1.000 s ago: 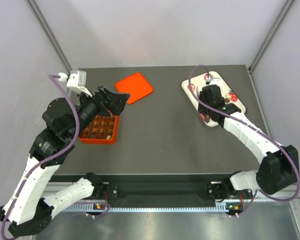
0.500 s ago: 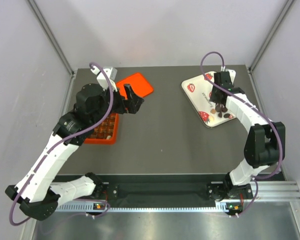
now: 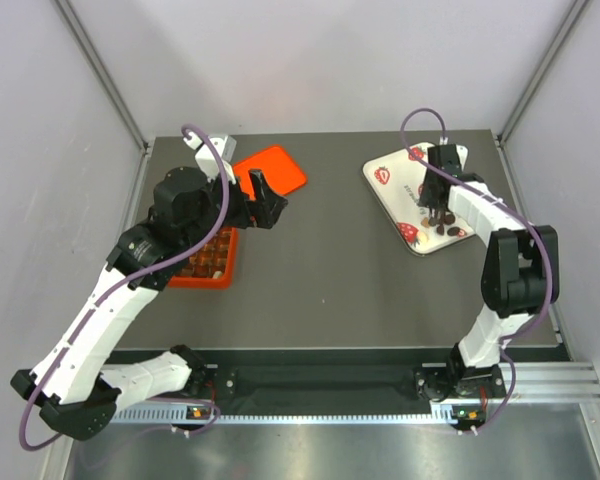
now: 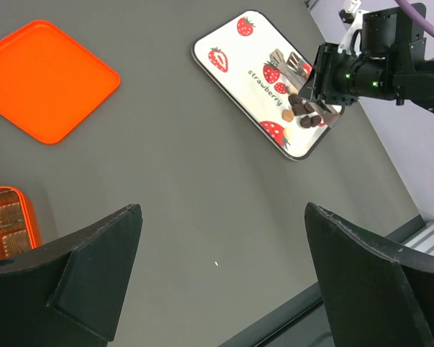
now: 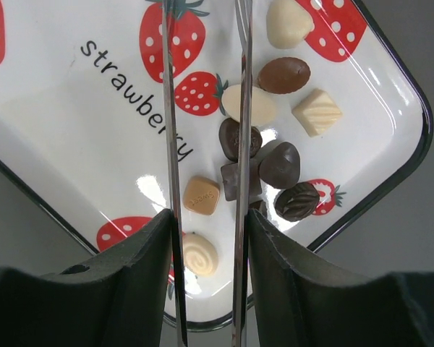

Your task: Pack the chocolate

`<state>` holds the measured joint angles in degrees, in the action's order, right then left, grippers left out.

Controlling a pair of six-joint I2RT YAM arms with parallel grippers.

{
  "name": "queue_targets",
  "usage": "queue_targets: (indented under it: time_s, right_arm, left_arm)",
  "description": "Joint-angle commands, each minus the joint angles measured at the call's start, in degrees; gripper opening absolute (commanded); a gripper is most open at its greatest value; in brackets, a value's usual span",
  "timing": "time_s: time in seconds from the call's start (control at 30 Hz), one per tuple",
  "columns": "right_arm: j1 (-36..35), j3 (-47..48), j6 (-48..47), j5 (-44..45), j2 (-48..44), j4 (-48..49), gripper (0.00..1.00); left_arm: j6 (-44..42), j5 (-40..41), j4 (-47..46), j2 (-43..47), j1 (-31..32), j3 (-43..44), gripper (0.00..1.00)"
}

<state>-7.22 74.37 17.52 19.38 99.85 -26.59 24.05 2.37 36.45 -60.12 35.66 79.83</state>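
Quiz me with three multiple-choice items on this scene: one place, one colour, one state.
1. The loose chocolates lie: A in a bowl, B on the strawberry tray, C on the floor.
2. The flat lid is: A blue, B white, C orange.
3. The left fingers are: A spread wide and empty, B shut on a chocolate, C clamped on the tray.
B: the right wrist view shows them on the printed tray. C: the left wrist view shows it orange. A: a broad gap with nothing between.

Dark grey table [image 3: 340,290], pale walls [image 3: 310,60], metal corner posts [image 3: 98,70].
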Motion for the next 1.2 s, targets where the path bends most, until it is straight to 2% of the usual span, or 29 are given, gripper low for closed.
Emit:
queue_targets:
  time_s: [0.0,0.67,0.83,1.17]
  right_arm:
    - [1.77,2.71,-0.82,-1.01,0.95,3.12,0.43]
    - [3.27,4.21,-2.49,-2.94,4.65,4.79,0.39]
    - [3.27,4.56,-4.07,-2.76,4.82,5.06,0.34]
    - [3.0,2.54,-5.65,-4.08,0.27,5.23,0.31]
  left_arm:
    - [-0.76,0.26,-1.47,1.32,-0.15,1.2,0.99]
    - [-0.5,1.32,-1.91,2.37,-0.15,1.29,0.99]
    - [-0.5,1.23,-1.82,2.46,-0.15,1.38,0.99]
    - [-0.32,1.41,-1.99,2.73,-0.15,1.73,0.99]
